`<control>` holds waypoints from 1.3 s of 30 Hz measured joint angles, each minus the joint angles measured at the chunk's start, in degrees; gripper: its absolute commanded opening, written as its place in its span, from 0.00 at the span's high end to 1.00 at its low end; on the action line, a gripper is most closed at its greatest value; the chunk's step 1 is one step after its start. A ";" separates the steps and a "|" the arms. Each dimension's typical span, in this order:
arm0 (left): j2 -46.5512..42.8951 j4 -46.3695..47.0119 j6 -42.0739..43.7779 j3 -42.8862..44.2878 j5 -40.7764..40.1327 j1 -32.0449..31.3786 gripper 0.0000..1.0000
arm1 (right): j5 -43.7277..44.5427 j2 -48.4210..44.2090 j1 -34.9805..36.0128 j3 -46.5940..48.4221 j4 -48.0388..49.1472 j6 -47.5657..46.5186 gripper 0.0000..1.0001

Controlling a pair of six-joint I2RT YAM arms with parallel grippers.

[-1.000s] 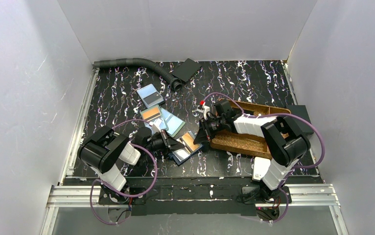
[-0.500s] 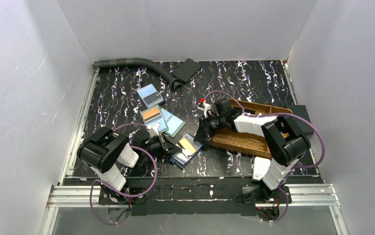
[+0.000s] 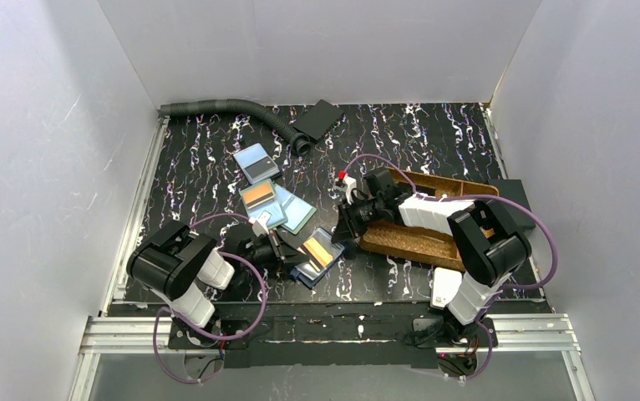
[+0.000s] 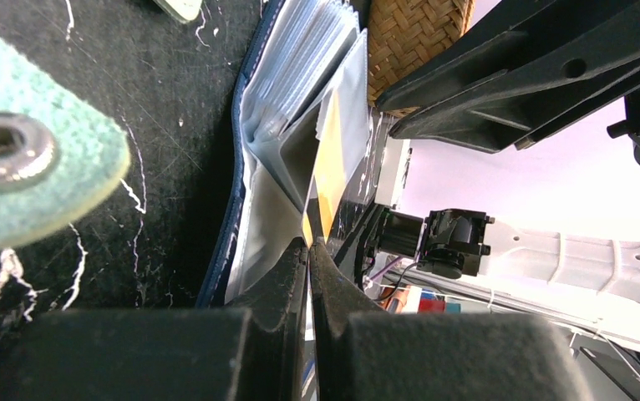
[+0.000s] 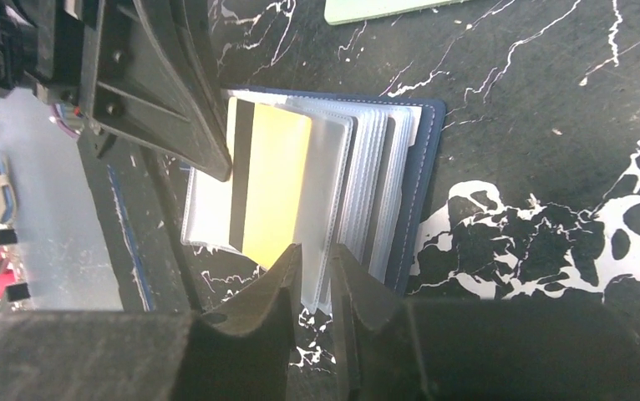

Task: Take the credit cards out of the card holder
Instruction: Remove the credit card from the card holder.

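The navy card holder (image 3: pixel 315 261) lies open on the mat between both grippers, its clear sleeves fanned out (image 5: pixel 375 184). A yellow-orange card (image 3: pixel 321 249) with a dark stripe sticks partly out of a sleeve (image 5: pixel 275 184). My left gripper (image 3: pixel 290 248) is shut on that card's edge (image 4: pixel 308 244). My right gripper (image 3: pixel 342 236) is opening at the holder's sleeve pages (image 5: pixel 317 263) at the opposite side. Other card holders, blue and green, lie on the mat behind the holder, one with an orange card in it.
A brown woven tray (image 3: pixel 413 244) sits under the right arm, right of the holder. A grey corrugated hose (image 3: pixel 225 107) and a flat black rectangle (image 3: pixel 317 119) lie at the back. White walls close in three sides.
My left gripper has moved toward the front of the table with the yellow-orange card, sliding it further out of its sleeve. The right gripper stays at the holder.
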 measured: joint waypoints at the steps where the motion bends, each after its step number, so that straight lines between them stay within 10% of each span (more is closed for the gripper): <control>1: -0.39 -0.22 -0.10 -0.07 0.00 0.00 1.00 | 0.13 -0.21 0.30 0.00 -0.48 -1.10 0.71; 39: -23.78 -18.72 2.32 -2.07 2.09 0.00 1.00 | -8.89 -0.49 5.73 3.76 -15.57 -19.23 0.45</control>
